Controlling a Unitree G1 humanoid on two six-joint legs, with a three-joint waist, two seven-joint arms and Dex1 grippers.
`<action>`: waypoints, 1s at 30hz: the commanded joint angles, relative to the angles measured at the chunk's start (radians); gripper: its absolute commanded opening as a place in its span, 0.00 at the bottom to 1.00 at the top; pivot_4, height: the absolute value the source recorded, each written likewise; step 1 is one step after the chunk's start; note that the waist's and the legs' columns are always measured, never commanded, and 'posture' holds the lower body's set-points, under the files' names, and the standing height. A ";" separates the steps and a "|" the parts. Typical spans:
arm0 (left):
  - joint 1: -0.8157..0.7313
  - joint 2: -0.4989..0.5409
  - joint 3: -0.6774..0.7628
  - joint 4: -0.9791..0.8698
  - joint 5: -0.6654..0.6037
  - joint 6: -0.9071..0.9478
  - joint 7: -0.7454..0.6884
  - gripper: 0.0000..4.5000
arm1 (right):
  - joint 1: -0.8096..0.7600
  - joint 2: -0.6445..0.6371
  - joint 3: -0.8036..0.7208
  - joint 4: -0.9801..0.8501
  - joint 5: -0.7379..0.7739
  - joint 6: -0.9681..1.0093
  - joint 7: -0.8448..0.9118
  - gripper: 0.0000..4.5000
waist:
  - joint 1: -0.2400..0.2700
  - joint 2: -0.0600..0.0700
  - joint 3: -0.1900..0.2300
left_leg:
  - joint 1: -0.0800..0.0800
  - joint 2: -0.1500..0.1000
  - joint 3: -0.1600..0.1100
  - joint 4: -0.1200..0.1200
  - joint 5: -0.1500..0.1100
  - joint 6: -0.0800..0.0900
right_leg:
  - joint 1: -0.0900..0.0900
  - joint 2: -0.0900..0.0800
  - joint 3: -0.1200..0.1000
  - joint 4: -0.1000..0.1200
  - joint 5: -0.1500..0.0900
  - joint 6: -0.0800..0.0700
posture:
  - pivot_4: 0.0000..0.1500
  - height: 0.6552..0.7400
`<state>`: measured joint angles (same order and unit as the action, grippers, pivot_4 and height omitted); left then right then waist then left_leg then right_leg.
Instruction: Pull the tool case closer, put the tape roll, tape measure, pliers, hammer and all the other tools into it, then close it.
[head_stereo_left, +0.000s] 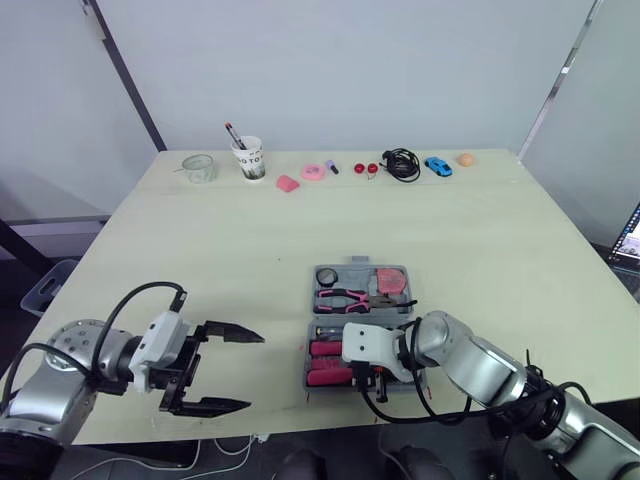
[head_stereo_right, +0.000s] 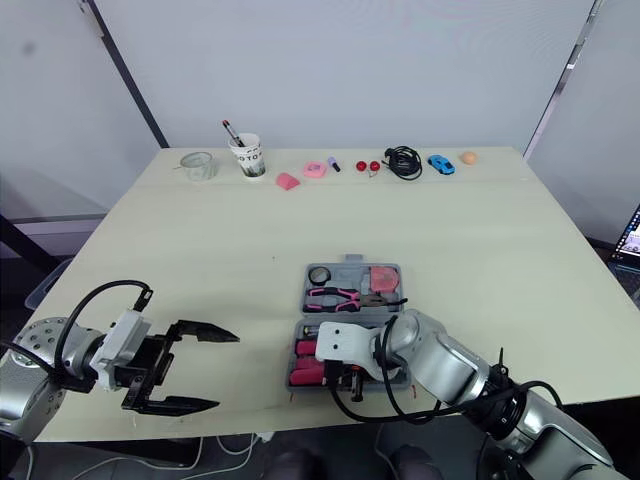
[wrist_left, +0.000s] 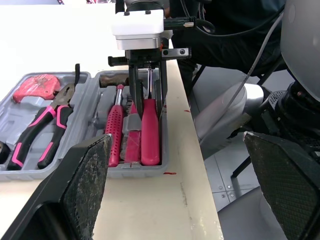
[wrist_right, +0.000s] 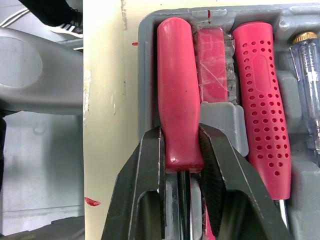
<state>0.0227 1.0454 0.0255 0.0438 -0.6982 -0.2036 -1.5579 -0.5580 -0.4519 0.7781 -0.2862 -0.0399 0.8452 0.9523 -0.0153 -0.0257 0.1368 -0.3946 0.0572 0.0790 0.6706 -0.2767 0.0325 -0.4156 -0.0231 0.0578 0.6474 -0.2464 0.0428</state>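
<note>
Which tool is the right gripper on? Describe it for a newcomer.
Find the open grey tool case near the table's front edge. In its row nearest that edge lies the screwdriver, clamped in the right gripper. Its red handle is smooth, unlike the dimpled handle nearby.

Pale yellow table (head_stereo_left: 200, 230), centre. Plain grey-white wall (head_stereo_left: 350, 70) at 12 o'clock. Dark slanted post (head_stereo_left: 125, 75) at 10 o'clock.
</note>
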 joint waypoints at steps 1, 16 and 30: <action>-0.006 0.013 0.001 -0.003 0.000 -0.018 -0.056 1.00 | 0.002 -0.002 0.003 -0.015 0.001 -0.010 0.001 0.32 | 0.000 0.000 0.000 | 0.000 0.000 0.000 0.000 0.000 0.000 | 0.000 0.000 0.000 0.000 0.000 0.000 | 1.00 1.00; -0.014 -0.002 -0.003 -0.008 0.002 -0.008 -0.056 1.00 | 0.094 0.010 -0.180 -0.041 0.124 -0.211 0.003 0.68 | 0.003 0.000 0.000 | 0.000 0.000 0.000 0.000 0.000 0.000 | 0.000 0.000 0.000 -0.001 0.000 0.000 | 1.00 1.00; -0.024 -0.031 0.015 -0.013 0.018 0.001 -0.056 1.00 | 0.222 0.034 -0.271 0.199 0.162 -0.625 0.055 0.01 | 0.002 0.000 0.000 | 0.000 0.000 0.000 0.000 0.000 0.000 | 0.002 0.000 0.000 -0.001 0.000 0.000 | 1.00 1.00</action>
<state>0.0050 1.0173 0.0209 0.0499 -0.6868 -0.2028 -1.5585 -0.3300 -0.4339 0.5314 -0.1047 0.1201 0.2654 1.0105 -0.0133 -0.0262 0.1365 -0.3949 0.0569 0.0786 0.6706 -0.2768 0.0325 -0.4137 -0.0232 0.0574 0.6466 -0.2463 0.0429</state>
